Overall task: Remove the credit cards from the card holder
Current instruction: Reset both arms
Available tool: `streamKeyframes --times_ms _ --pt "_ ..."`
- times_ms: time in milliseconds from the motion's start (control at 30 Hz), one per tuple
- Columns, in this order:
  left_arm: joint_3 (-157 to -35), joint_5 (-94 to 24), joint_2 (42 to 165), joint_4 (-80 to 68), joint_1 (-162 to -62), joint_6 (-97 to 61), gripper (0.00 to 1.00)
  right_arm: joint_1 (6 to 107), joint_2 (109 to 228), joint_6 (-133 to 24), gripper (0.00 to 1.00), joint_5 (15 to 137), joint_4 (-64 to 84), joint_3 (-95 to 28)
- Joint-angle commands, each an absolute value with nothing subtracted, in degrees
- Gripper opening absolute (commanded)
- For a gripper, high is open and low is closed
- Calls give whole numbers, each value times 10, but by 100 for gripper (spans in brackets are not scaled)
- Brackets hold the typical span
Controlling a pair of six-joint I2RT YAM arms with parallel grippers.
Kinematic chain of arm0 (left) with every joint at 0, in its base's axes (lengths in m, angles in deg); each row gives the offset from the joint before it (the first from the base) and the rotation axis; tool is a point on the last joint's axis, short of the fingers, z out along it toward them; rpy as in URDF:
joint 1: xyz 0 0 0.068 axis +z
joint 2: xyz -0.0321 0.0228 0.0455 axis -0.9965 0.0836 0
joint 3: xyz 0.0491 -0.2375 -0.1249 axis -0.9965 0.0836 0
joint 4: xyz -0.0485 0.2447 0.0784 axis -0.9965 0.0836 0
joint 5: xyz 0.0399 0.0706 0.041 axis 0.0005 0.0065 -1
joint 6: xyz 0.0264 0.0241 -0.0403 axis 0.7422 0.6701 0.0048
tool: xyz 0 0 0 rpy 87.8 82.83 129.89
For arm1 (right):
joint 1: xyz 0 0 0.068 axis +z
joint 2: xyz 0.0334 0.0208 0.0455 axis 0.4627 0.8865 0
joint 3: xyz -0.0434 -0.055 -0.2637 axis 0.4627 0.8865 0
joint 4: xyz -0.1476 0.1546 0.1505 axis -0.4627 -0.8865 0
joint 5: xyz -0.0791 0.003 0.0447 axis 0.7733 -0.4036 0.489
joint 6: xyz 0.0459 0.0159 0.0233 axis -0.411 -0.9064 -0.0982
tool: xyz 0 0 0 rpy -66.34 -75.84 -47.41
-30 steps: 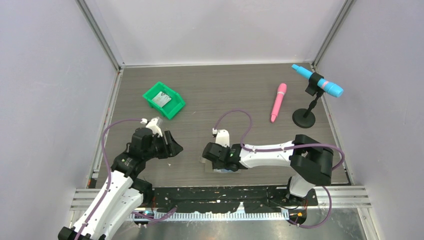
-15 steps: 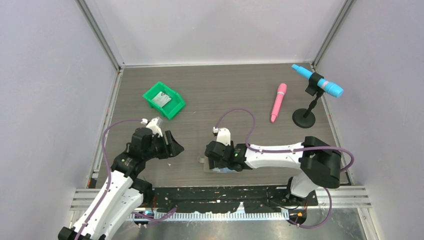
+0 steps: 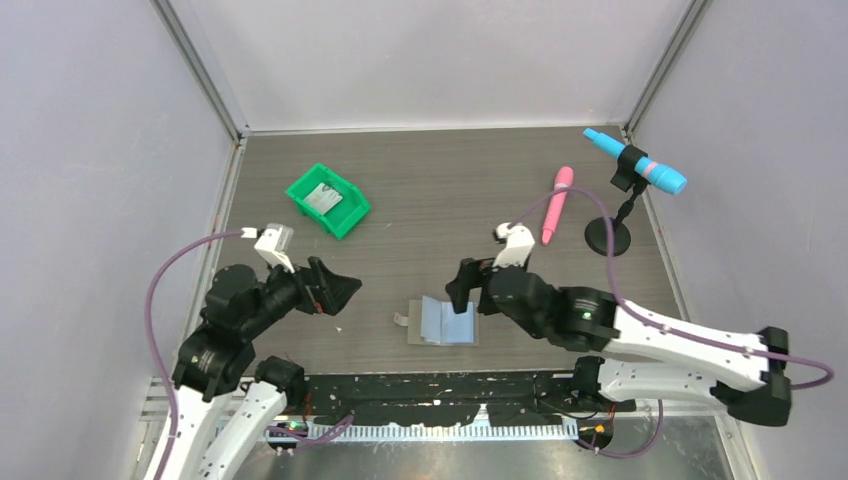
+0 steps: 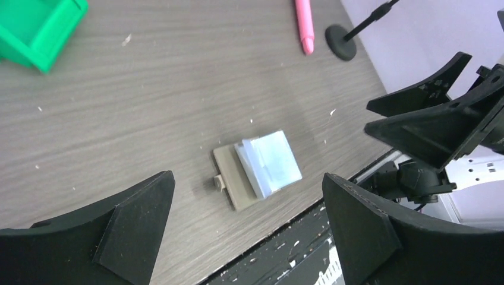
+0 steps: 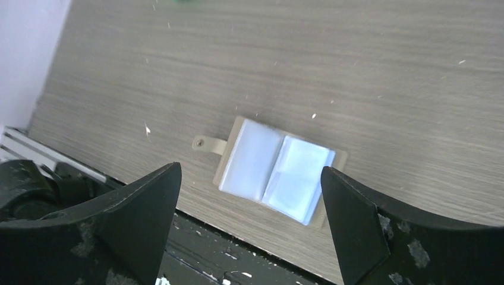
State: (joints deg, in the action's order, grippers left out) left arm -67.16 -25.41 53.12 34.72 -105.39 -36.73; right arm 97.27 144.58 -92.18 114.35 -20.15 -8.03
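Both left fingers (image 4: 122,228) and right fingers (image 5: 134,211) apart, empty; card holder (image 5: 276,172) open on table (image 5: 386,59)

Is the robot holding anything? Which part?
Nothing. The left gripper and right gripper have open, empty jaws; the flat light-blue folding card holder lies untouched.

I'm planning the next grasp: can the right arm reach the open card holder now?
Probably yes: the right gripper is open, aimed at the card holder, nothing between them.

Light-blue card holder (image 3: 447,321), open flat by table (image 3: 450,200) near edge, grey tab (image 3: 401,320) leftward, sleeve contents unclear
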Motion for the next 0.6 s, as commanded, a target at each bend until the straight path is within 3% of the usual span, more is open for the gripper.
streamKeyframes --times_ms 0,267,567 --pt "-723 -283 502 380 -1054 -329 100 977 1342 -897 95 1232 -253 -87" --pt "-747 -345 447 398 -1054 -305 100 977 1190 -892 95 1276 -264 -53" --pt "-730 -358 427 392 -1054 -307 100 977 1161 -889 96 1274 -271 -45"
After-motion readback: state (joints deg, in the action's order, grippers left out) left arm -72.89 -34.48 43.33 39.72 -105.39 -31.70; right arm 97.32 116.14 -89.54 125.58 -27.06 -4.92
